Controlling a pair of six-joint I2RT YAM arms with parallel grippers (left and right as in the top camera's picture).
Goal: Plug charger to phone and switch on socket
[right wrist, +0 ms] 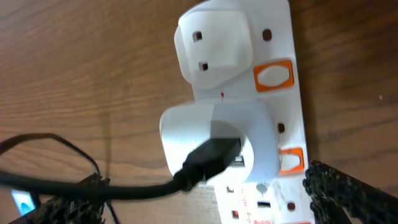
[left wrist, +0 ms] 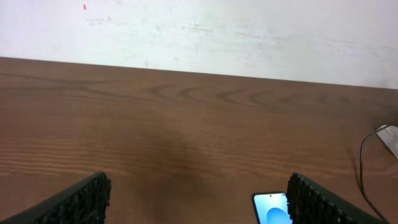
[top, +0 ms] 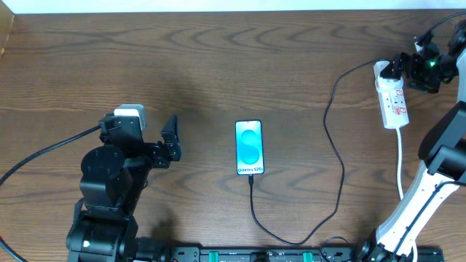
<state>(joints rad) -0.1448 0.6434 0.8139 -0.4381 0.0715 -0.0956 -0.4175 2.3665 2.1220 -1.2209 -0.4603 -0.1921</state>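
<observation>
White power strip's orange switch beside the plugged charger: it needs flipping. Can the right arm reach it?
Probably yes: the open right gripper hangs over the white power strip; the orange switch lies bare beside the white plug.

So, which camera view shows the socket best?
The right wrist view: the socket fills the frame, with its orange switches and the charger's white plug clear. Overhead shows the whole socket, but small. The left wrist view catches only a corner of the socket at its right edge.
</observation>
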